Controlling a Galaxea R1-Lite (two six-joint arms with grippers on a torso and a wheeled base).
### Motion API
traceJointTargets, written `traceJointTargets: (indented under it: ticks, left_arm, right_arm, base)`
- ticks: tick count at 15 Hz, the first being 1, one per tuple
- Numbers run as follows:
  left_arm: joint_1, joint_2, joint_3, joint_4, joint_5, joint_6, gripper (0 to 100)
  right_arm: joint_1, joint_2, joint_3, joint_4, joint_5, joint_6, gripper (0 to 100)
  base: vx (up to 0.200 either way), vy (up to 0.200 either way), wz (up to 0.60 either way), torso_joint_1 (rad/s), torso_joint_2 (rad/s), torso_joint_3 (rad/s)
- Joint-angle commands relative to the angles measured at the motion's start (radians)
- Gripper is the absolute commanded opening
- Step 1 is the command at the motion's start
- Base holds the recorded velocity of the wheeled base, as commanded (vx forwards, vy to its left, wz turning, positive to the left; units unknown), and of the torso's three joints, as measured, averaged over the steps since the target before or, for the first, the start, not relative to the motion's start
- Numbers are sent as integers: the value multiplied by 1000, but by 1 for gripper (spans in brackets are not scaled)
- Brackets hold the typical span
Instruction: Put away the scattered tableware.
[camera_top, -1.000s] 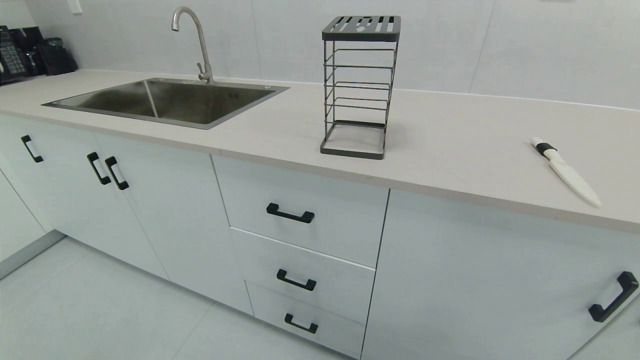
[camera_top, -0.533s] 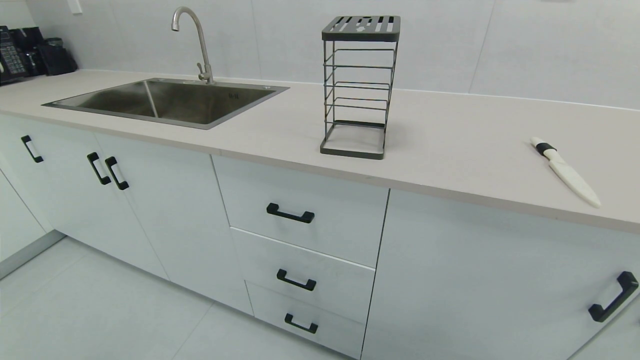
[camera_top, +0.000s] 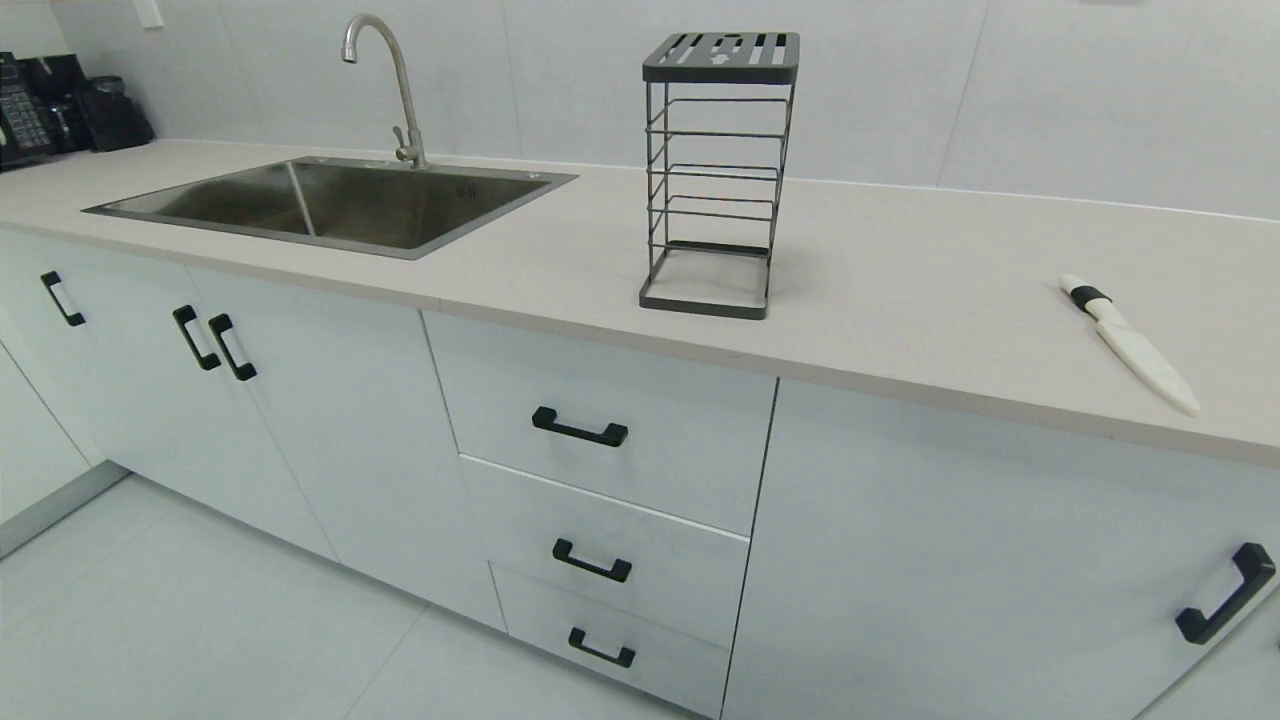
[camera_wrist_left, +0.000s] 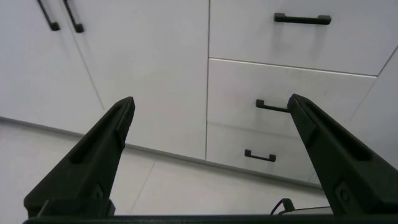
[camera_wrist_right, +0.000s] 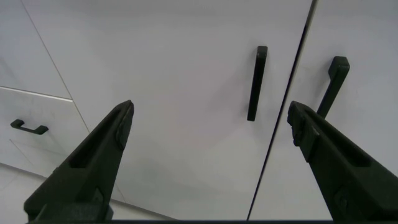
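Observation:
A white knife (camera_top: 1130, 343) with a black band on its handle lies flat on the beige counter (camera_top: 900, 290) at the far right, near the front edge. A tall black wire knife rack (camera_top: 715, 175) with a slotted top stands upright in the counter's middle. My left gripper (camera_wrist_left: 211, 106) is open, held low in front of the white drawers (camera_wrist_left: 292, 74). My right gripper (camera_wrist_right: 210, 112) is open too, facing white cabinet doors with black handles (camera_wrist_right: 256, 83).
A steel sink (camera_top: 330, 200) with a curved tap (camera_top: 385, 80) is set into the counter at the left. Dark appliances (camera_top: 60, 105) stand at the far left corner. Below the counter are three drawers (camera_top: 590, 500) and cabinet doors with black handles.

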Motion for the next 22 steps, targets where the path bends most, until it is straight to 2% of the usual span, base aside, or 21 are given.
traceJointTargets:
  ticks: [1, 6, 9, 15, 19, 22]
  left_arm:
    - [0, 3, 0, 0, 0, 0, 100]
    - [0, 3, 0, 0, 0, 0, 100]
    - [0, 3, 0, -1, 9, -14, 100]
    - [0, 3, 0, 0, 8, -11, 100]
    - [0, 3, 0, 0, 8, -11, 100]
    - [0, 3, 0, 0, 8, -11, 100]
  right_arm:
    - [-1, 1, 0, 0, 0, 1, 100]
    - [-1, 1, 0, 1, 0, -4, 100]
    - [-1, 1, 0, 1, 0, -5, 100]
    - [-1, 1, 0, 1, 0, -5, 100]
    - [-1, 1, 0, 1, 0, -5, 100]
    - [-1, 1, 0, 1, 0, -5, 100]
  base:
    - [0, 0, -600, 2, -7, 7]
    - [0, 0, -600, 1, 3, 3]
    - [133, 0, 0, 3, 3, 6]
    - [200, 0, 0, 2, 2, 3]
    - [0, 0, 0, 0, 0, 0]
    - [0, 0, 0, 77, -302, -196]
